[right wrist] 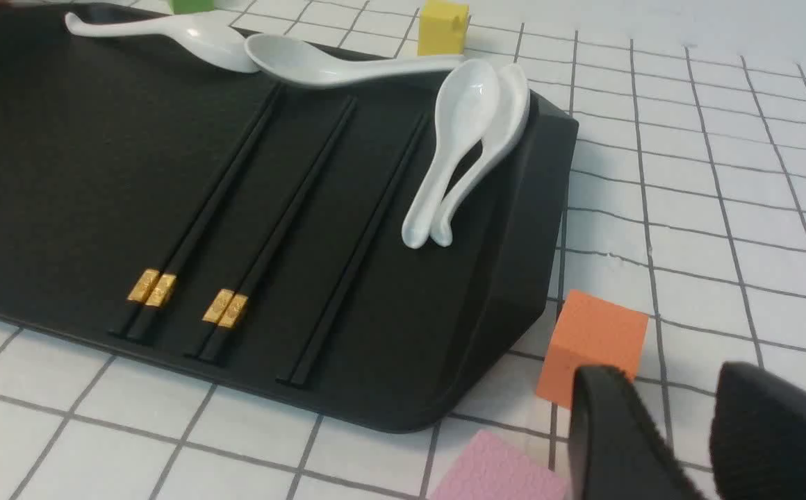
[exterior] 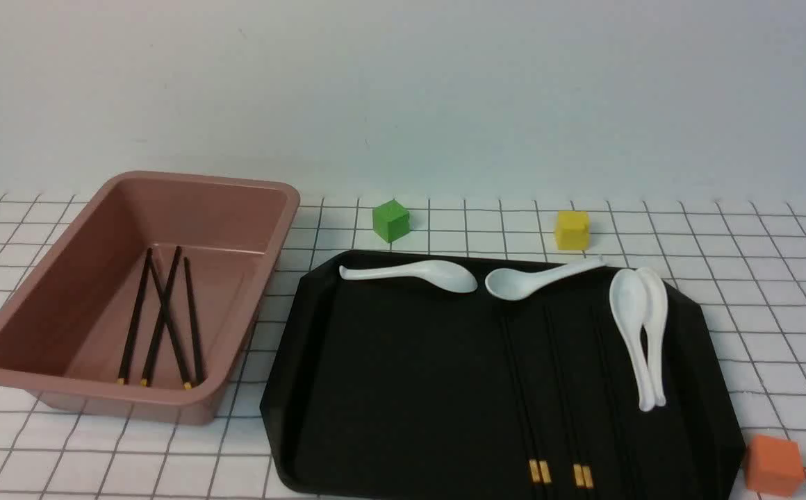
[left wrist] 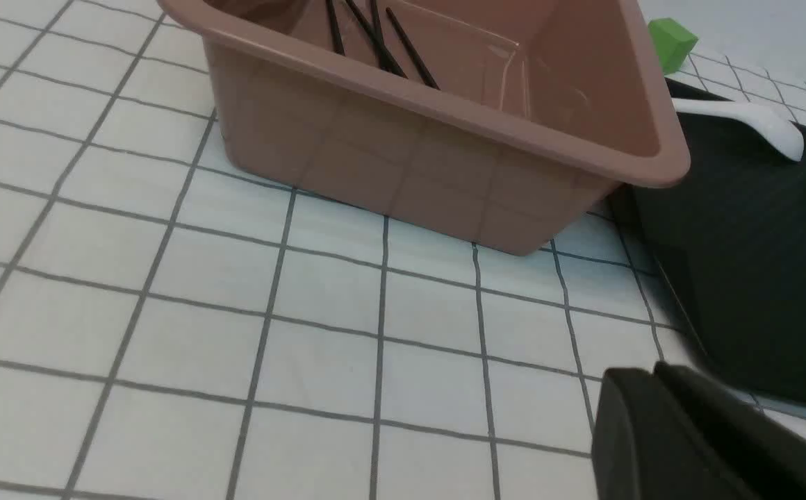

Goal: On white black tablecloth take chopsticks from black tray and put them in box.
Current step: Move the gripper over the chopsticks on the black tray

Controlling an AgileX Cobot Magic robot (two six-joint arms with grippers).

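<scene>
The black tray (exterior: 403,389) lies on the grid tablecloth (exterior: 757,278). Black chopsticks (exterior: 535,389) lie lengthwise on its right half. In the right wrist view, two pairs with gold bands (right wrist: 236,187) and a further thin stick (right wrist: 361,243) show. The pink-brown box (exterior: 90,229) stands left of the tray and holds several chopsticks (exterior: 160,326). Neither gripper shows in the front view. My left gripper (left wrist: 653,371) is shut and empty, above the cloth near the box's (left wrist: 410,160) corner and the tray's edge (left wrist: 757,264). My right gripper (right wrist: 667,378) is open and empty, off the tray's right corner.
Several white spoons (exterior: 636,333) lie along the tray's far and right sides. A green cube (exterior: 390,220) and a yellow cube (exterior: 572,230) sit behind the tray. An orange cube (right wrist: 590,344) and a pink block (right wrist: 500,472) lie close to my right gripper.
</scene>
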